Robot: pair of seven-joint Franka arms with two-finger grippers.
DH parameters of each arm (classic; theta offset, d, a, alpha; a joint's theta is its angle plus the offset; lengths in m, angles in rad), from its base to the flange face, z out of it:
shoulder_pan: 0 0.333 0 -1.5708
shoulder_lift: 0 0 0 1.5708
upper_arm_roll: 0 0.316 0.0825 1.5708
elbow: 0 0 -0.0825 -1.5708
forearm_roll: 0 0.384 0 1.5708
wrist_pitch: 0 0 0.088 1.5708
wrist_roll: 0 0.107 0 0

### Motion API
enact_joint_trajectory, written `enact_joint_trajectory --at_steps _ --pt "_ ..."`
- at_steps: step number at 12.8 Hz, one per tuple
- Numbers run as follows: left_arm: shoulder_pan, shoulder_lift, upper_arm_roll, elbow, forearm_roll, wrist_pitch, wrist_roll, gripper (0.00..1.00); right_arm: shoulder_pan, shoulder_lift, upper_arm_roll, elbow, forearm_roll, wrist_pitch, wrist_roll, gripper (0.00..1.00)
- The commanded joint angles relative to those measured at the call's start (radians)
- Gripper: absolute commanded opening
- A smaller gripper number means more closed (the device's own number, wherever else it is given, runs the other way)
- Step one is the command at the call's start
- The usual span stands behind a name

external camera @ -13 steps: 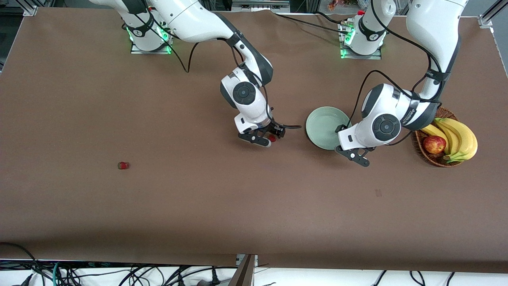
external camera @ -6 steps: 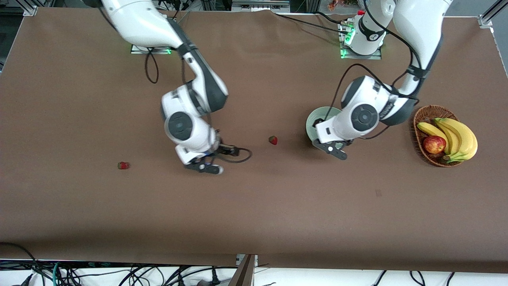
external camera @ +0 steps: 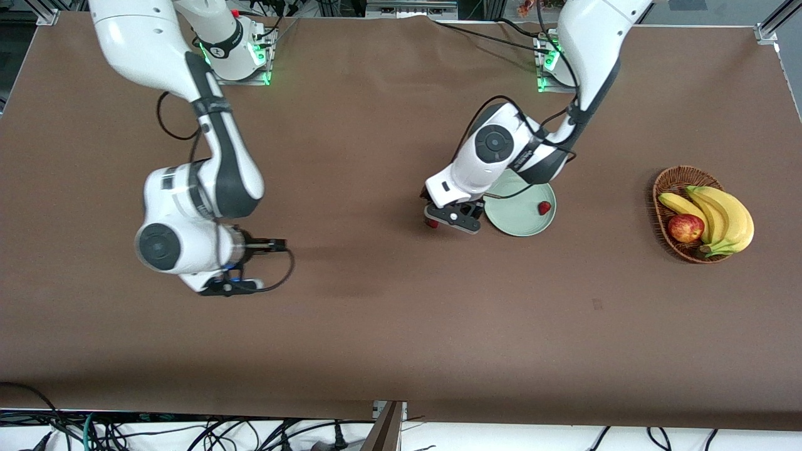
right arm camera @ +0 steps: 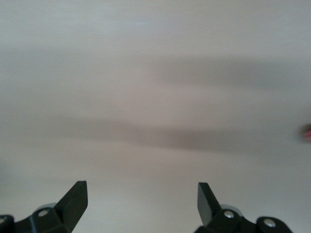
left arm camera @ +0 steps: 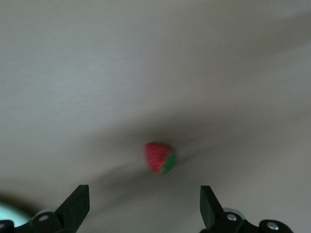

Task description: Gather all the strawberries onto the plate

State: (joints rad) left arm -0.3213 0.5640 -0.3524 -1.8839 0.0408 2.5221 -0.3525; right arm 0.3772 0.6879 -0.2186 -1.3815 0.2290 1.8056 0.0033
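We start at the right arm's end of the bench [external camera: 351, 351]. There the right hand [external camera: 233, 286] hangs well up over bare brown surface with its fingers spread wide and nothing between them, as the right wrist view shows [right arm camera: 141, 190]. At the very edge of that view there is a red smear [right arm camera: 307, 132], which we take to be a strawberry just off the hand's line. In the front view the arm's own wrist covers that spot, so we cannot place the berry more closely. We judge the hand is spread in readiness for it but needs to shift sideways before closing.

Toward the middle, the left hand [external camera: 452, 217] is also wide and empty, low over a second strawberry [external camera: 431, 223] that lies on the bench just beside the plate [external camera: 515, 224]. From the left wrist view this berry [left arm camera: 159, 158] sits roughly centred ahead of the fingertips, which suggests a grasp about to be lined up. The plate's rim is close, and we think a finger could clip it.

A third strawberry [external camera: 544, 208] already rests inside the plate, near the rim on the basket's side.

At the left arm's end stands a wicker basket [external camera: 680, 252] holding bananas [external camera: 720, 216] and an apple [external camera: 685, 228]. It is well apart from the work and obstructs nothing.
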Motion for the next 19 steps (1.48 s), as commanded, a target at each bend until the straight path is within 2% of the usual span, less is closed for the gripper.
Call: enact_joint_trajectory --at_steps 1,3,5,7,8,9,11,13,15,16,18,19 --pt "-0.044 0.074 0.026 0.062 0.045 0.024 -0.034 1.0 -0.02 0.01 -0.045 -0.034 -0.059 -0.008 -0.136 1.0" --pt "-0.05 0.102 0.032 0.062 0.14 0.09 -0.101 1.0 -0.076 0.03 -0.047 -0.041 -0.066 0.007 -0.199 1.0" --pt "-0.053 0.117 0.032 0.062 0.191 0.096 -0.163 1.0 -0.122 0.054 -0.047 -0.048 -0.068 0.061 -0.323 1.0" --pt "-0.062 0.119 0.035 0.062 0.206 0.096 -0.174 0.62 -0.135 0.056 -0.047 -0.079 -0.068 0.128 -0.359 1.0" --pt "-0.061 0.119 0.035 0.062 0.208 0.096 -0.174 0.57 -0.136 0.065 -0.047 -0.096 -0.068 0.177 -0.361 1.0" --pt "-0.061 0.126 0.035 0.062 0.209 0.096 -0.174 0.46 -0.136 0.07 -0.047 -0.114 -0.068 0.225 -0.361 1.0" --pt "-0.061 0.131 0.035 0.062 0.211 0.096 -0.174 0.42 -0.135 0.07 -0.047 -0.154 -0.068 0.305 -0.368 0.99" --pt "-0.05 0.128 0.035 0.06 0.211 0.095 -0.172 0.16 -0.136 0.07 -0.047 -0.197 -0.065 0.375 -0.411 0.99" --pt "-0.032 0.071 0.033 0.058 0.211 0.023 -0.166 0.15 -0.146 0.07 -0.047 -0.214 -0.065 0.38 -0.422 0.88" --pt "-0.021 0.042 0.032 0.062 0.212 -0.064 -0.163 0.16 -0.15 0.07 -0.047 -0.218 -0.065 0.379 -0.443 0.83" --pt "-0.003 -0.011 0.03 0.062 0.211 -0.207 -0.16 0.16 -0.165 0.07 -0.045 -0.218 -0.063 0.374 -0.462 0.68" --pt "0.007 -0.036 0.03 0.066 0.211 -0.289 -0.16 0.16 -0.164 0.07 -0.045 -0.218 -0.063 0.373 -0.462 0.67"
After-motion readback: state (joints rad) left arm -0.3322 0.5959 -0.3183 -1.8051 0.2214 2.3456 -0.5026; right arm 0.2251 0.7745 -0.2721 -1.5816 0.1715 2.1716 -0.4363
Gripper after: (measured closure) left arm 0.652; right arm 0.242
